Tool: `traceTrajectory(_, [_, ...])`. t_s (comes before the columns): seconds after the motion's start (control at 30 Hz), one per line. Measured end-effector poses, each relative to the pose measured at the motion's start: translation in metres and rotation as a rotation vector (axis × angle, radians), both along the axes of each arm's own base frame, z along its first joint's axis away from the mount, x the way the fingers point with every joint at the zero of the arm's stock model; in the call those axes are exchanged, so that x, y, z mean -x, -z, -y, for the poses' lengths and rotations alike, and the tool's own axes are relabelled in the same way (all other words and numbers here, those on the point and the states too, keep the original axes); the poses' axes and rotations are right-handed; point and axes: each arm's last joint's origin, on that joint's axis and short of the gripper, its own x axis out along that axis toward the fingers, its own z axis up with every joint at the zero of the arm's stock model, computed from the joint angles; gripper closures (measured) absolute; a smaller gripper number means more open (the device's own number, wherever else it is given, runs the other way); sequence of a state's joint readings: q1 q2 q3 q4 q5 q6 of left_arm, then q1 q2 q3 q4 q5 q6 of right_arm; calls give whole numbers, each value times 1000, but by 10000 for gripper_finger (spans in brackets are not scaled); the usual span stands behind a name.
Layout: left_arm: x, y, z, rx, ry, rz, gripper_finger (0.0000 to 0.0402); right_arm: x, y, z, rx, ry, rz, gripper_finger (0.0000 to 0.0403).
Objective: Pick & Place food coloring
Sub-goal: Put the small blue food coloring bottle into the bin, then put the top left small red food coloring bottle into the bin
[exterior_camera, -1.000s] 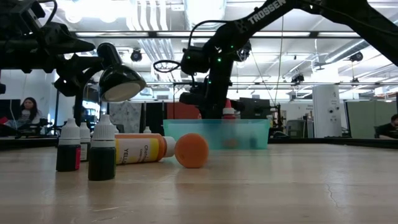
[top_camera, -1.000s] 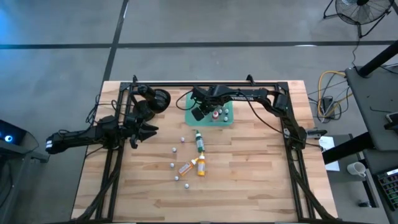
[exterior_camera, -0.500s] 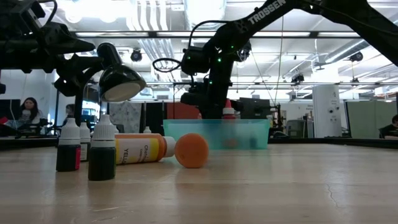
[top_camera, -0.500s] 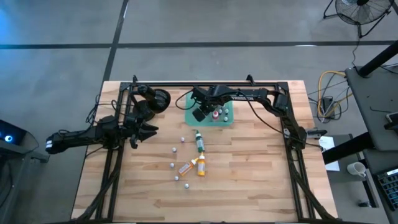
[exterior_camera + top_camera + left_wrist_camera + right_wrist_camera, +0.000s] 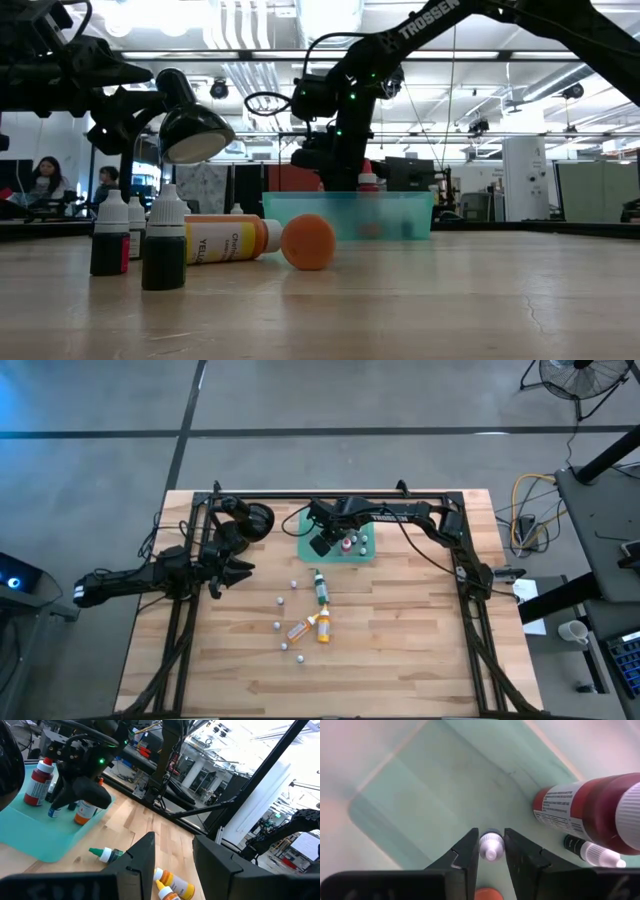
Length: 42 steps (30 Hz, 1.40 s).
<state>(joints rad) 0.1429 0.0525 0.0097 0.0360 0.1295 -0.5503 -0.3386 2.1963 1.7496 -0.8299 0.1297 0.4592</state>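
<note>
Done: the tray (image 5: 306, 546) at the far middle of the bench (image 5: 400, 660) already has several bottles standing in it, among them a large red bottle (image 5: 592, 807) and a small black one with a white tip (image 5: 590, 851).
In hand: the right pincer (image 5: 490, 847) is down inside the tray, its fingers opening around a small white-capped bottle (image 5: 490, 845) that stands upright between them; judged to be the placing step, release under way.
Left to do: a green bottle (image 5: 320, 589) lies on the open bench just in front of the tray; two orange-yellow bottles (image 5: 311, 627) lie a little nearer the front edge; small white-capped bottles (image 5: 281, 601) are scattered around them.
Low view: two dark upright bottles (image 5: 165, 252) and a lying yellow bottle (image 5: 225, 240) with a white cap (image 5: 308, 241) wait in the foreground.
Left arm: parked at the bench's left side, left pincer (image 5: 172, 865) spread and empty.
Change: none to speak of over the last second; the right arm sits at the same spot over the tray and the loose bottles lie as they did.
</note>
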Motion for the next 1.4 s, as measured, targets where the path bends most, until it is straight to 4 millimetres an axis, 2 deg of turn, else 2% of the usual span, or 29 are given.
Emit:
traceTrajectory(0.5, [0,0,0,0,-1,0,296,1,-4,-1,-4,0,-11,257])
traceTrajectory(0.63, [0,0,0,0,-1,0,296,-1,-19,-3,-15,-8,-3,248])
traceTrajectory(0.8, [0,0,0,0,-1,0,296,-9,-52,-9,-5,-56,49,243])
traceTrajectory(0.87, [0,0,0,0,0,0,296,-16,-67,-14,12,-145,93,243])
traceTrajectory(0.93, [0,0,0,0,0,0,296,-23,-82,-23,10,-317,145,245])
traceTrajectory(1.1, [0,0,0,0,-1,0,296,-37,-103,-67,106,-975,213,250])
traceTrajectory(1.23, [0,0,0,0,0,0,296,-45,-103,-101,247,-1325,223,248])
traceTrajectory(1.3, [0,0,0,0,0,0,296,-50,-97,-113,293,-1397,236,247])
traceTrajectory(1.4, [0,0,0,0,0,1,296,-60,-80,-125,297,-1408,255,248])
